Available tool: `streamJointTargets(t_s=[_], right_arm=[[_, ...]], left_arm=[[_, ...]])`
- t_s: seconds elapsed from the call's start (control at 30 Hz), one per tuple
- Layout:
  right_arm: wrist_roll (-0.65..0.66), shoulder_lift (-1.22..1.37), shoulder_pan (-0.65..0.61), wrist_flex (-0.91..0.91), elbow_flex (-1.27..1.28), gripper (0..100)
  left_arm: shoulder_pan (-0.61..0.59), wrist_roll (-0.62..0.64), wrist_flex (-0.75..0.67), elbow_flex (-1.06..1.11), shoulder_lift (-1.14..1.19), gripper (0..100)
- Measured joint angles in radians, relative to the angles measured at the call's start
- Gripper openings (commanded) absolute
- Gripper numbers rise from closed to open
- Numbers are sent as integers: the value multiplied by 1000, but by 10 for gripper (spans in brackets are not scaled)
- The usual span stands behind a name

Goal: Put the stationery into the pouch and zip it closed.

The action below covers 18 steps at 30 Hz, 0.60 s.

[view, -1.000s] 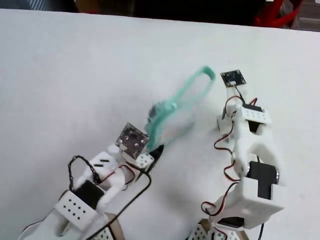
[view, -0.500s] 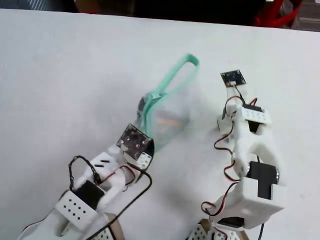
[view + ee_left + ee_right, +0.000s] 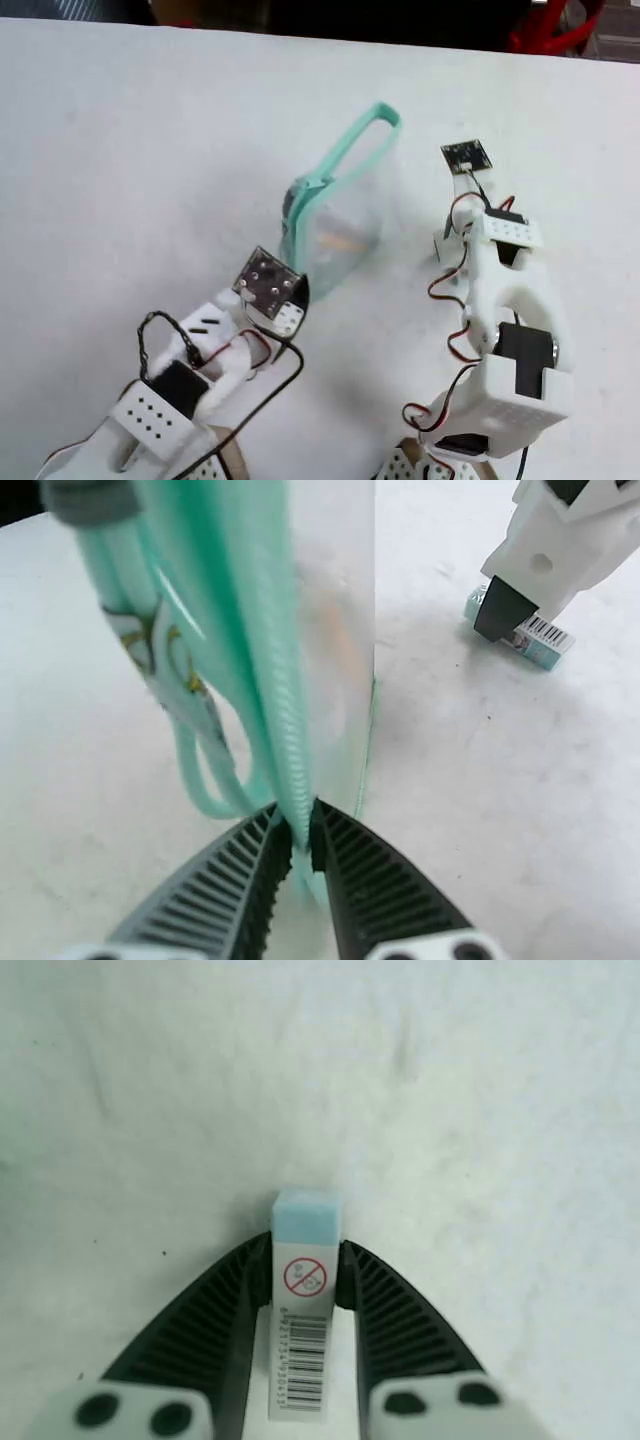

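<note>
A clear pouch (image 3: 340, 205) with a teal zipper edge and a carrying loop stands on edge at the table's middle. Something orange (image 3: 343, 241) lies inside it. My left gripper (image 3: 300, 825) is shut on the near end of the teal zipper edge (image 3: 275, 690); from above the left gripper (image 3: 298, 292) is at the pouch's near corner. My right gripper (image 3: 303, 1248) is shut on a white-sleeved eraser with a pale blue tip (image 3: 306, 1215), held down at the table surface. In the left wrist view this eraser (image 3: 528, 640) sits to the right of the pouch.
The white table (image 3: 150, 150) lies open to the left of and beyond the pouch. The right arm's body (image 3: 505, 300) stands just right of the pouch. A black cable (image 3: 270, 395) trails off the left arm near the front edge.
The pouch has swung left and risen onto its edge, its loop end moving up and left. The left gripper shifted slightly with it. The right arm has kept still.
</note>
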Motion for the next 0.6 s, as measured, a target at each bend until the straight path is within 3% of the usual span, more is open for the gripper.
streamJointTargets(t_s=[0.47, 0.6], right_arm=[[-2, -9, 0, 0, 0, 18], [-9, -117, 0, 112, -52, 18]], left_arm=[[0, 0, -3, 0, 0, 24], [0, 0, -3, 0, 0, 24]])
